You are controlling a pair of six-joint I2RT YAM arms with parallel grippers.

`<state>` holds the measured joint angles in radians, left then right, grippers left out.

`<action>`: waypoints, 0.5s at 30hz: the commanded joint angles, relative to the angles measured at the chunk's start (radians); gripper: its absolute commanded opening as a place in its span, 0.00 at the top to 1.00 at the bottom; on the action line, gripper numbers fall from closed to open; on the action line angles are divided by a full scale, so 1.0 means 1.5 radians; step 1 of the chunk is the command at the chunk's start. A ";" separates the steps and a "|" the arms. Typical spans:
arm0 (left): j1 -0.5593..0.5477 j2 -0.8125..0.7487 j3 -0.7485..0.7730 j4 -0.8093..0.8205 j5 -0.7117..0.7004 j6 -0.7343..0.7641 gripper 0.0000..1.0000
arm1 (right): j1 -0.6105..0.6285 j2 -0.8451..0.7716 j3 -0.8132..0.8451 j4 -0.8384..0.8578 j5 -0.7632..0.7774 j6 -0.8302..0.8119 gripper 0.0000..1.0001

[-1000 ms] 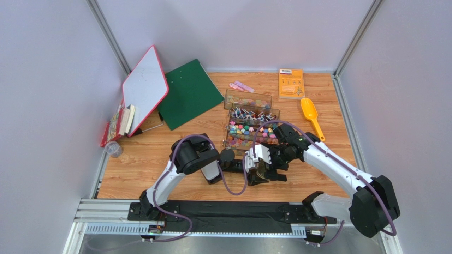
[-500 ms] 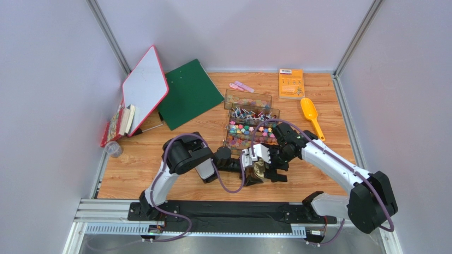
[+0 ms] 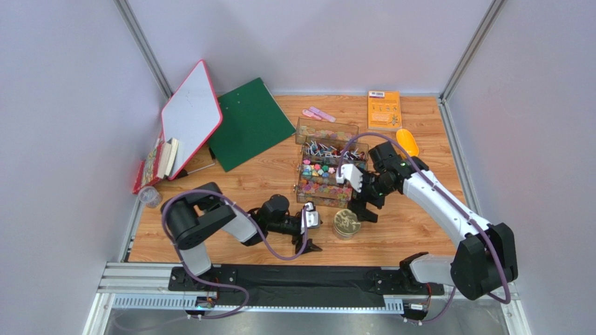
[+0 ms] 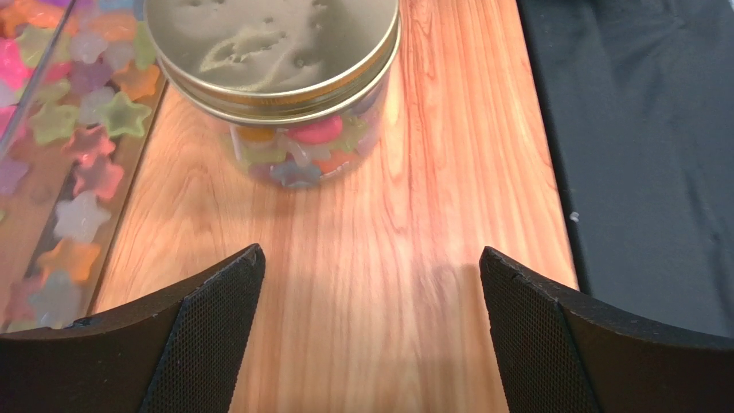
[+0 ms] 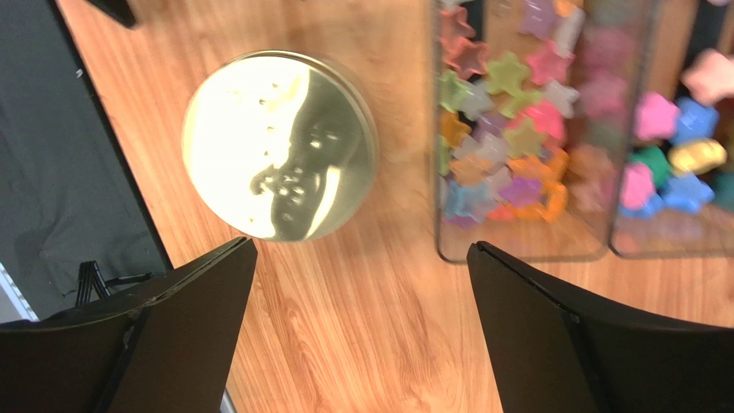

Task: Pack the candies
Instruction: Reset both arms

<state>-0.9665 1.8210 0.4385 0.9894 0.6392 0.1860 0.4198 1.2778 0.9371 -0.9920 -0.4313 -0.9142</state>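
Both empty and wide open: left claw faces the candies, right claw above them.

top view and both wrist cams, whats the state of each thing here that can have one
jar: upright, gold lid on, candies inside, free of both grippers
left gripper: open, empty
right gripper: open, empty
clear boxes: candies in them
yellow scoop: lying on the table, ungripped
green board: propped at a tilt
whiteboard: propped at a tilt
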 commanded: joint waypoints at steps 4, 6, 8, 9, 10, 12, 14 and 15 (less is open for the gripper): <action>0.038 -0.237 0.093 -0.395 -0.120 0.048 0.00 | -0.161 0.020 0.132 0.082 0.025 0.329 0.00; 0.056 -0.267 0.167 -0.533 -0.143 0.073 0.00 | -0.192 0.009 0.124 0.152 0.135 0.402 0.00; 0.095 -0.323 0.198 -0.557 -0.144 0.094 0.00 | -0.196 -0.007 0.104 0.209 0.263 0.498 0.00; 0.115 -0.357 0.210 -0.561 -0.153 0.101 0.00 | -0.196 -0.007 0.095 0.237 0.382 0.518 0.00; 0.126 -0.368 0.226 -0.587 -0.190 0.106 0.00 | -0.198 -0.009 0.093 0.242 0.415 0.525 0.00; 0.150 -0.387 0.286 -0.624 -0.248 0.095 0.00 | -0.204 -0.035 0.078 0.280 0.475 0.523 0.00; 0.175 -0.388 0.359 -0.716 -0.324 0.065 0.00 | -0.204 -0.052 0.068 0.291 0.491 0.522 0.00; 0.208 -0.384 0.382 -0.750 -0.343 0.038 0.00 | -0.205 -0.065 0.068 0.298 0.509 0.532 0.00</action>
<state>-0.7364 1.2564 0.8658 0.1303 0.3168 0.2920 0.1196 1.2663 1.0519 -0.6750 0.0910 -0.2420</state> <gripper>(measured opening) 0.993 1.000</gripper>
